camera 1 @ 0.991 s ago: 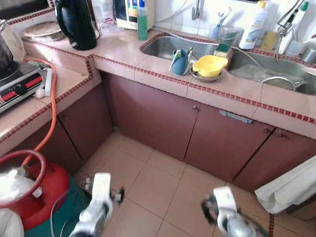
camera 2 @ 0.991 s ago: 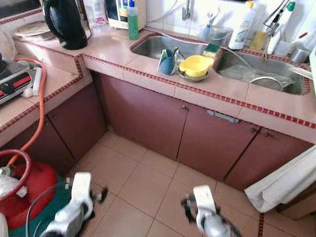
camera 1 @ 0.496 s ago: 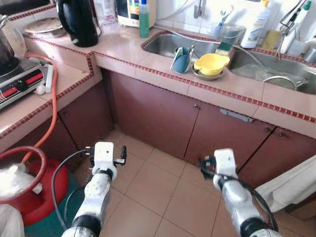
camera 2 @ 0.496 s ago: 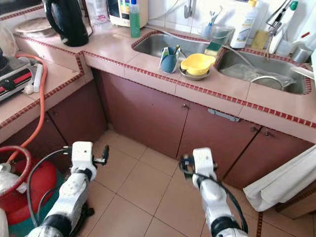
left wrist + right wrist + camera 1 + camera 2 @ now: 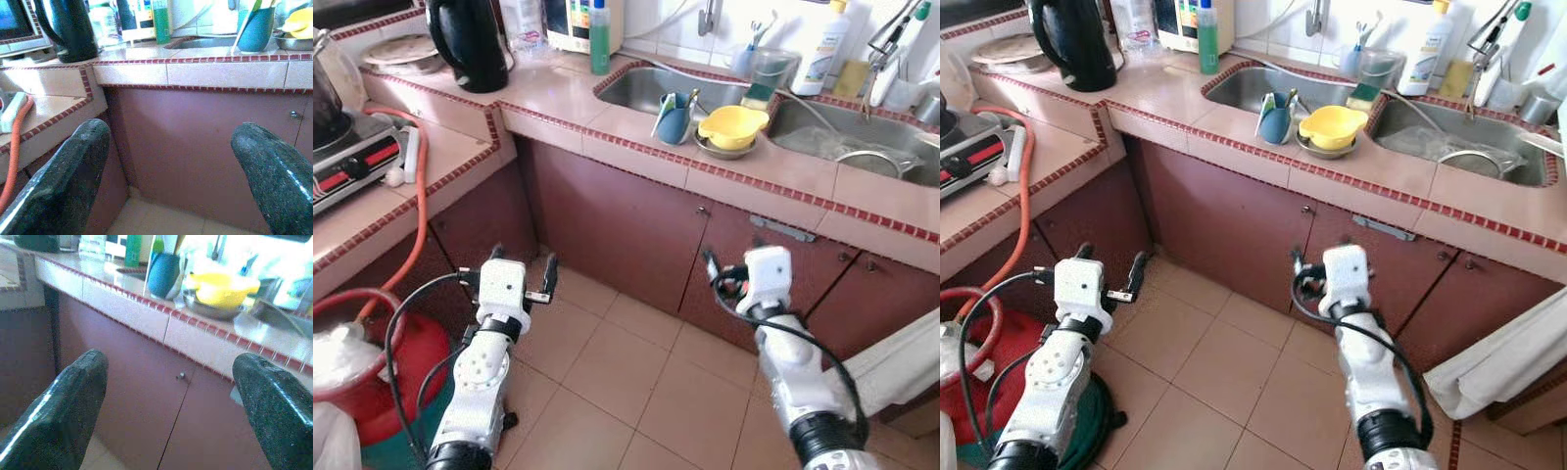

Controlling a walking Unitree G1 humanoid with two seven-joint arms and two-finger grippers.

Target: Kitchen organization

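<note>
Both hands are hanging wide open and empty before the maroon cabinet doors (image 5: 636, 235) — left hand (image 5: 509, 277), right hand (image 5: 729, 279). On the pink tiled counter (image 5: 636, 132), a teal cup (image 5: 672, 119) is holding upright utensils; beside it, a yellow bowl (image 5: 732, 127) is nesting in a steel dish.

1. The left gripper (image 5: 522, 279) is raised from low over the floor tiles (image 5: 607, 362) to the level of the cabinet doors (image 5: 636, 235).
2. The right gripper (image 5: 724, 279) is raised likewise, and more of both arms is seen.
</note>
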